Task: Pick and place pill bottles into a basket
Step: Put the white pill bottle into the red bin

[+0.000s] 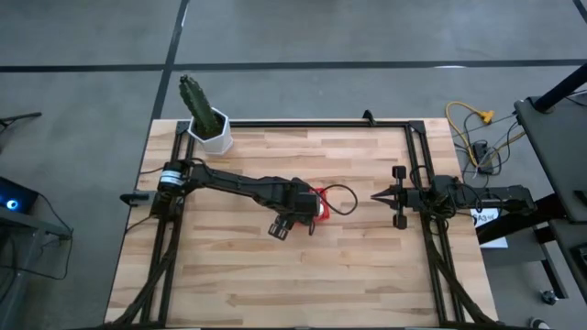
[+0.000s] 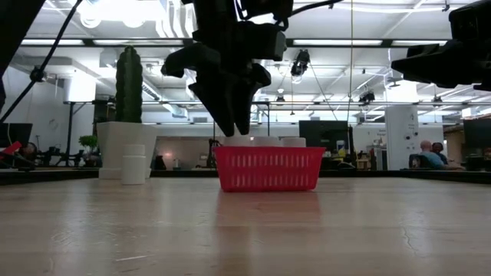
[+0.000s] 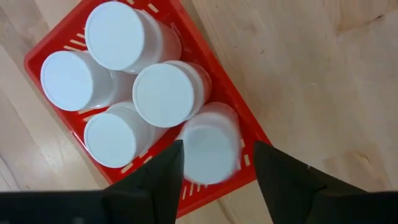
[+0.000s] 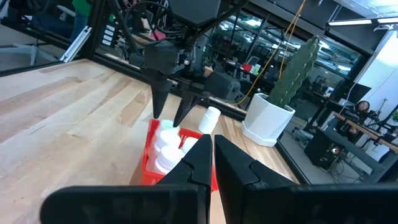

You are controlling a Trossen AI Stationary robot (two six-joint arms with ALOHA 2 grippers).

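Left gripper (image 3: pixel 214 163): fingers spread, poised directly above the basket (image 3: pixel 38 62), a fifth pill bottle (image 3: pixel 210 144) between them and apparently just let go beside four others standing inside. One bottle (image 2: pixel 133 164) remained on the table, well off by the cactus pot (image 2: pixel 120 146); fetching it appeared next. Right gripper (image 1: pixel 378 194): pinched together, idle, apart.

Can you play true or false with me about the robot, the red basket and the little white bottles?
1. The left pincer is above the basket. True.
2. The basket is blue. False: it is red.
3. Five bottles show at the basket, the fifth between the open fingers. True.
4. One bottle stands beside the cactus pot. True.
5. The right pincer holds a bottle. False: it is shut and empty, by the table's right side.
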